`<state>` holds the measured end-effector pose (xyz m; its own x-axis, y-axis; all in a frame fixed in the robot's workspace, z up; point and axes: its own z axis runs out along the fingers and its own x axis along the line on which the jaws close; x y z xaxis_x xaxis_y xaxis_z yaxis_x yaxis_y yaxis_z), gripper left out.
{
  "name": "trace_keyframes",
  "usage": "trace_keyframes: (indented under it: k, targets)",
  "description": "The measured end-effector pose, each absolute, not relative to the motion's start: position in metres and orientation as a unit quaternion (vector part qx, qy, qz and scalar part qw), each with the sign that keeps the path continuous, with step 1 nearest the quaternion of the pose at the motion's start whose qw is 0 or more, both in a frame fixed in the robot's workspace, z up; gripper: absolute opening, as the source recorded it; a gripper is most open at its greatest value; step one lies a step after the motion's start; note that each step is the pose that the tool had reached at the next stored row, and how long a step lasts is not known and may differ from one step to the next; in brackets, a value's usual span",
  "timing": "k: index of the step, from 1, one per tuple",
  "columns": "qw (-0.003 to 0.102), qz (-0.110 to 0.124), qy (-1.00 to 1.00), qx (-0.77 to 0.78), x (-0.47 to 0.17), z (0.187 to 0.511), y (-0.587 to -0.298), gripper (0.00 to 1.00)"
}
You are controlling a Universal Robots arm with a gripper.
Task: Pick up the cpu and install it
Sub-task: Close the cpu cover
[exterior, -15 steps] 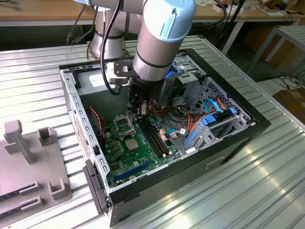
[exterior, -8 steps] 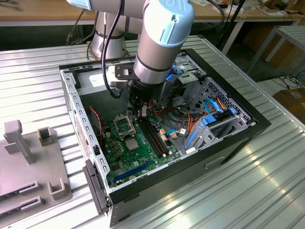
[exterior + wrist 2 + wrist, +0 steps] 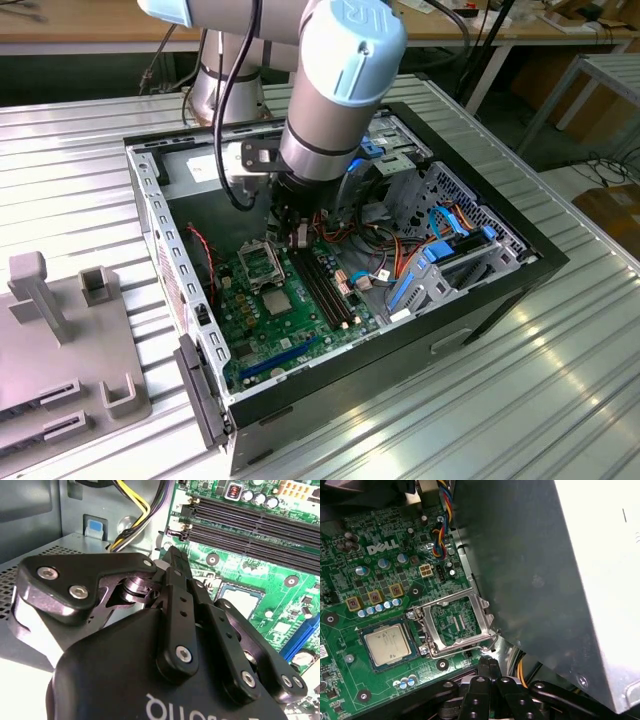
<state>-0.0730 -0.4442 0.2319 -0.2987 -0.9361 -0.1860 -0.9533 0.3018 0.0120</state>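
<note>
The cpu (image 3: 387,645), a silvery square chip with a thin green rim, lies flat on the green motherboard (image 3: 350,580) inside a dark square surround. Beside it is the socket's open metal frame (image 3: 455,622) with its wire lever along one edge. In the second wrist view the cpu (image 3: 240,592) shows past the black fingers. My gripper (image 3: 487,664) is shut with nothing between its fingers, and its tips hover just off the frame's lever side, a short way from the cpu. In the exterior view the gripper (image 3: 297,235) hangs inside the open computer case above the frame (image 3: 262,263) and the cpu (image 3: 278,300).
The black computer case (image 3: 500,290) lies open on a ribbed metal table (image 3: 520,400). A grey metal box (image 3: 555,580) rises close beside the socket's open frame. Memory slots (image 3: 325,285), cable bundles (image 3: 400,255) and a drive cage crowd the exterior view's right. A grey fixture (image 3: 60,340) stands on the left.
</note>
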Motion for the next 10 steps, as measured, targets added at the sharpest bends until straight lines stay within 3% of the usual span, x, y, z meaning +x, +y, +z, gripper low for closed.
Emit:
trace_keyframes:
  k: [7,10]
  targets:
    - [0.080,0.067,0.803,-0.587,-0.0725,0.2264,-0.4446,0.11]
    - [0.089,0.065,0.802,-0.587,-0.0730,0.2259,-0.4450,0.11]
